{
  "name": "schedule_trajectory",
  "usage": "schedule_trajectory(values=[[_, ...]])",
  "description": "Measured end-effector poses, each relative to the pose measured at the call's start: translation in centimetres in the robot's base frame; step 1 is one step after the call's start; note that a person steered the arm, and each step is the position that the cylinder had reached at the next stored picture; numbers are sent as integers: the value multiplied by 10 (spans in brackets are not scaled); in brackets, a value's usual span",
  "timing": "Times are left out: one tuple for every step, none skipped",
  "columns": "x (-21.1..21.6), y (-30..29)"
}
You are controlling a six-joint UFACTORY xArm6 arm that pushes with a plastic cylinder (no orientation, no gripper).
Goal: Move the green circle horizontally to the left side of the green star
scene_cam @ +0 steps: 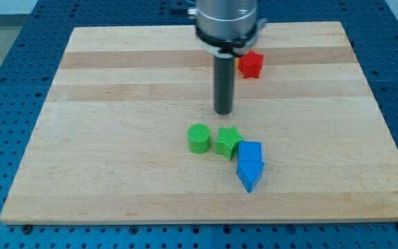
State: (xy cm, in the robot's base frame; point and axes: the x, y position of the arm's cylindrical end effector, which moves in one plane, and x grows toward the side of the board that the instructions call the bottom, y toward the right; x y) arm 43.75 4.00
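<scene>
The green circle is a short round block near the board's middle. The green star stands just to its right, with a very small gap or touching. My tip is above both in the view, a little toward the top from the star, apart from both blocks.
Two blue blocks lie against the star's right side, toward the view's bottom. A red star-like block sits near the top, right of the rod. The wooden board rests on a blue perforated table.
</scene>
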Motion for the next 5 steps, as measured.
schedule_trajectory(values=[[20,1],[38,-20],[49,-45],[52,-51],[42,-51]])
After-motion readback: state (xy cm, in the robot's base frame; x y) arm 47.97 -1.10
